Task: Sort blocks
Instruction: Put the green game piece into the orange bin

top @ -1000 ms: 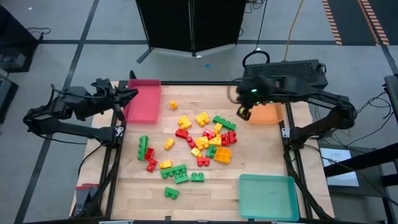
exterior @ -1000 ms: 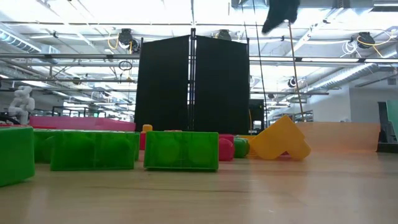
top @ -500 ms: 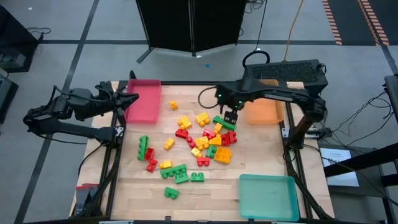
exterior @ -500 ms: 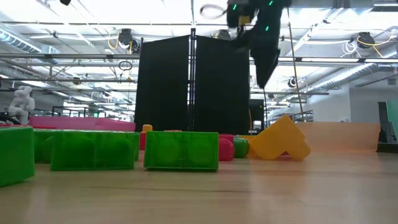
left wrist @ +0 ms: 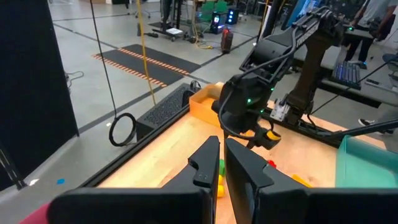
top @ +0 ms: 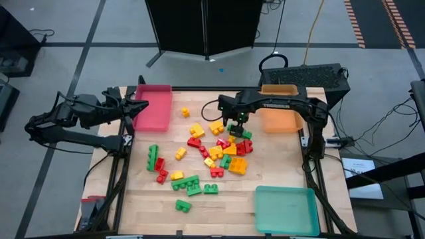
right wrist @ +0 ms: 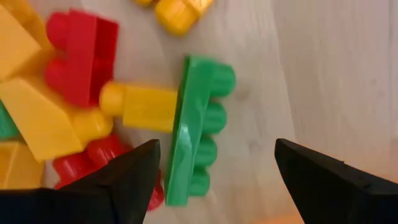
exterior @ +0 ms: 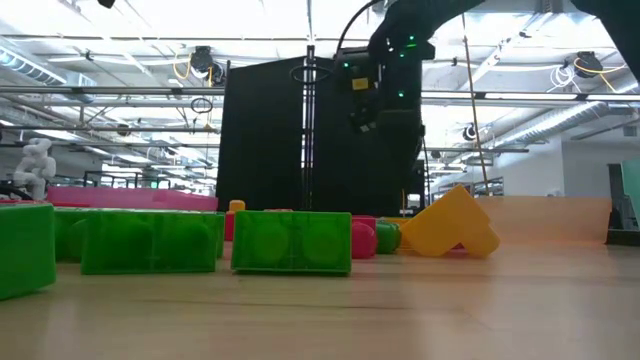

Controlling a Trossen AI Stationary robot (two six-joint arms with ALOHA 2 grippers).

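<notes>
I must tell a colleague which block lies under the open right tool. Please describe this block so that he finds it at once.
Start at the orange tray at the table's far right. Beside it, at the far edge of the block pile, the right tool hangs open over a long green block. It has four studs in one row, and a yellow block touches its flat side.

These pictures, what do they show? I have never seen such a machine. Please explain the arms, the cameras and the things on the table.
Two dark robot arms work at a wooden table. One camera looks down from above, one looks level across the tabletop, and one sits on each wrist. Small studded plastic bricks in red, yellow and green lie heaped mid-table. At the edges stand a red tray, an orange tray and a teal tray. The right gripper hangs open, holding nothing, over a long green brick. The left gripper waits shut beside the red tray.
</notes>
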